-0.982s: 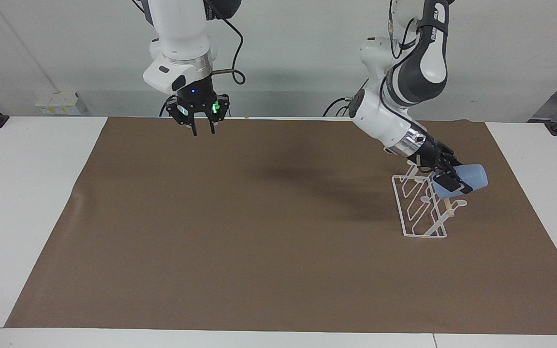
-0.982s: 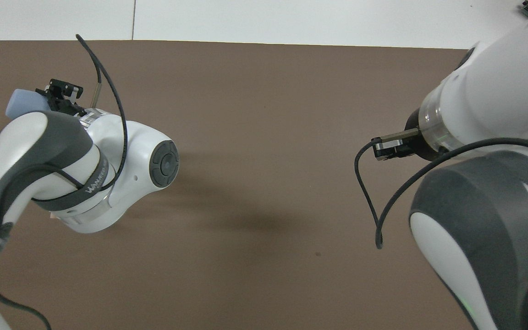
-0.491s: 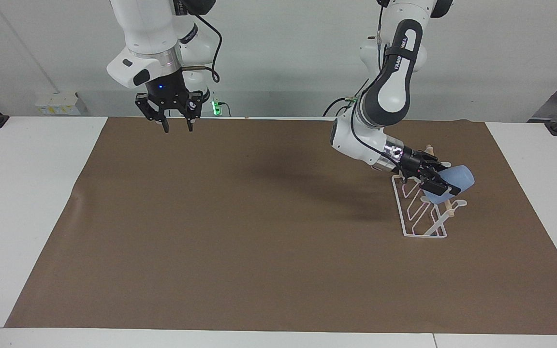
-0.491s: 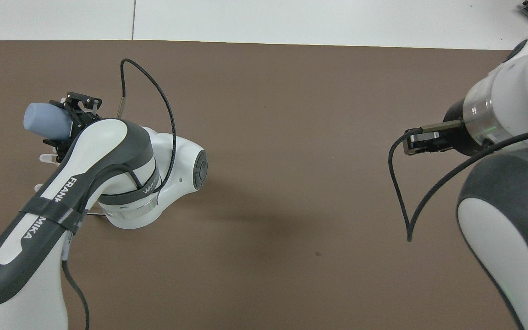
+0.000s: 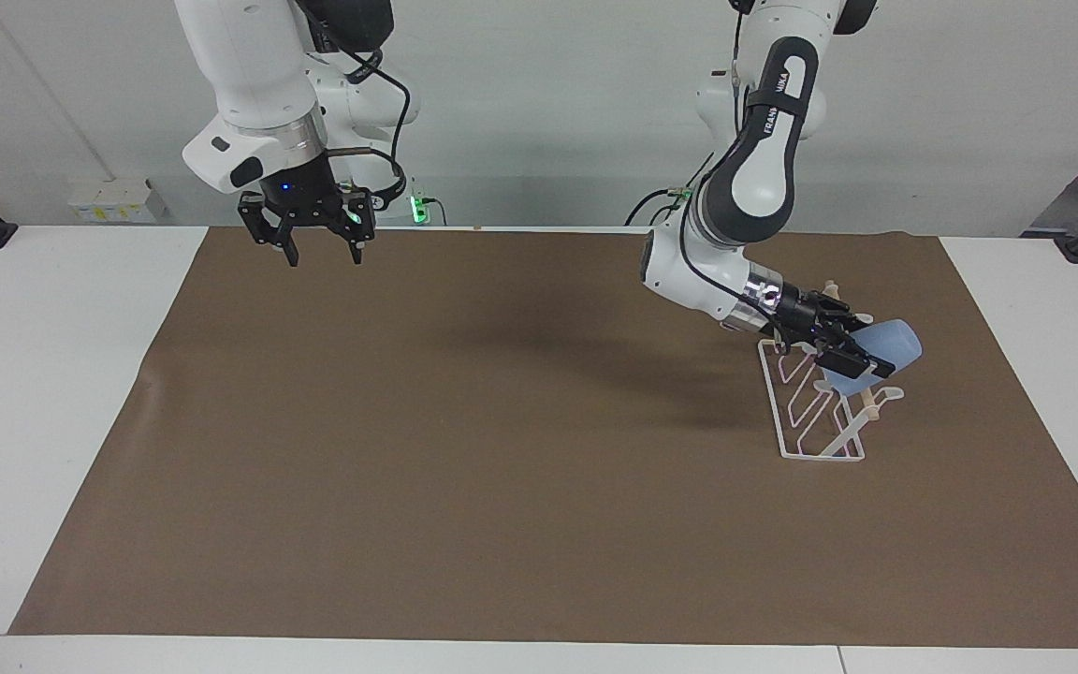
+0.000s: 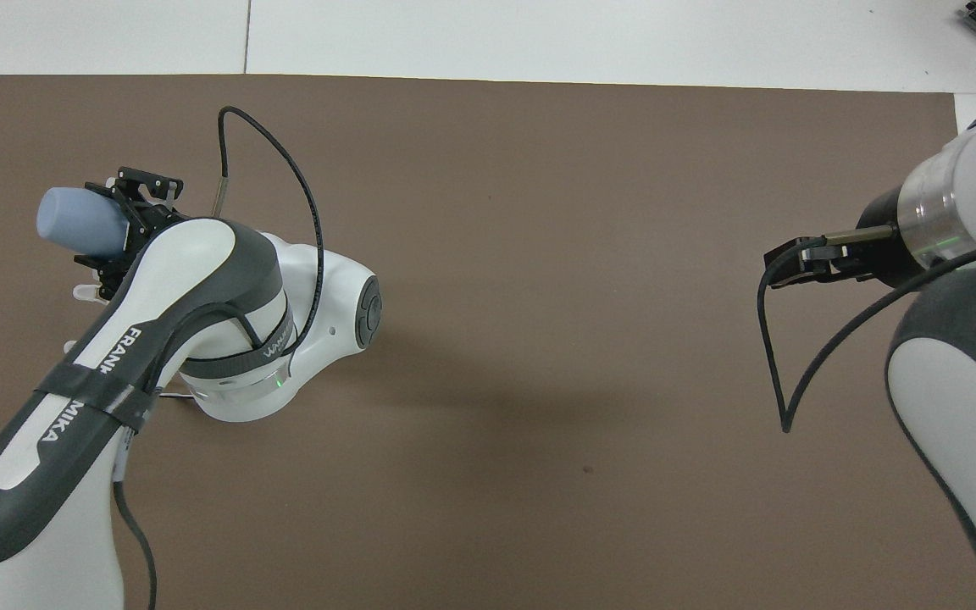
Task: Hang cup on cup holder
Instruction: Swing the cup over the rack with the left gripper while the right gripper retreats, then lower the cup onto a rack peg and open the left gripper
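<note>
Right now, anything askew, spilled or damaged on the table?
Nothing stands out. The rack stands on its base on the brown mat, toward the left arm's end. The left hand holds the blue cup tilted over the rack, as hanging it would need. The right hand waits open in the air, empty.

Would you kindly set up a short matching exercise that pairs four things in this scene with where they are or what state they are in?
Things:
1. cup
2. cup holder
3. left gripper
4. right gripper

Places or states:
A. open and holding nothing, up over the brown mat's edge at the right arm's end
B. stands on the brown mat at the left arm's end
C. light blue, tilted, held over the rack
D. shut on the tumbler, just above the wire prongs

Pairs: 1-C, 2-B, 3-D, 4-A
</note>
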Robot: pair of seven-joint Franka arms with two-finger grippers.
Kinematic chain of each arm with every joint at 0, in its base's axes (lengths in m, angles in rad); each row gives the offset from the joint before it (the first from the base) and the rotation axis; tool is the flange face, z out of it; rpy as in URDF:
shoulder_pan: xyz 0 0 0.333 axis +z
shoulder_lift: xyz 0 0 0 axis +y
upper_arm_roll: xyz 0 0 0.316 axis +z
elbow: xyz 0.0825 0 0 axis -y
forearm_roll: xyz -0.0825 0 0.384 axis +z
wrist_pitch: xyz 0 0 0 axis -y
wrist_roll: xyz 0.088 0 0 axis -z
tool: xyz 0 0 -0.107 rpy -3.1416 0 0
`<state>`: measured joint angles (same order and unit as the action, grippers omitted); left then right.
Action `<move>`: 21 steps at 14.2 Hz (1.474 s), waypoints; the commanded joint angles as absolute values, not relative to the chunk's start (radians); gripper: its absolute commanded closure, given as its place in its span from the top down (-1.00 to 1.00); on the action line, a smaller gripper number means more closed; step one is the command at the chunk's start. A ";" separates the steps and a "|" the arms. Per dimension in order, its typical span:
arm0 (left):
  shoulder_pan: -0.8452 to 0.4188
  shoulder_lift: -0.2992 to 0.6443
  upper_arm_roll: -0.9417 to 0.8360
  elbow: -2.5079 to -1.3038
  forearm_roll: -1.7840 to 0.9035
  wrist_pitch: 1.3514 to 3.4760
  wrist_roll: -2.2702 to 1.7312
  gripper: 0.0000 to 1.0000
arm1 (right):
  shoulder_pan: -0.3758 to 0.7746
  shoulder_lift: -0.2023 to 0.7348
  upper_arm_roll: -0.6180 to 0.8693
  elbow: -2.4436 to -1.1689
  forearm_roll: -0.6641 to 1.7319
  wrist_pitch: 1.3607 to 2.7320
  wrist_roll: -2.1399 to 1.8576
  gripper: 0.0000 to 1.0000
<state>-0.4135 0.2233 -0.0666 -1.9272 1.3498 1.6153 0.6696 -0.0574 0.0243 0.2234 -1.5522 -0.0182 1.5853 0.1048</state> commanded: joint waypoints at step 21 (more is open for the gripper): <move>-0.260 0.020 -0.043 -1.703 0.570 1.558 0.643 1.00 | -0.097 -0.114 0.232 -1.804 0.009 1.761 0.075 1.00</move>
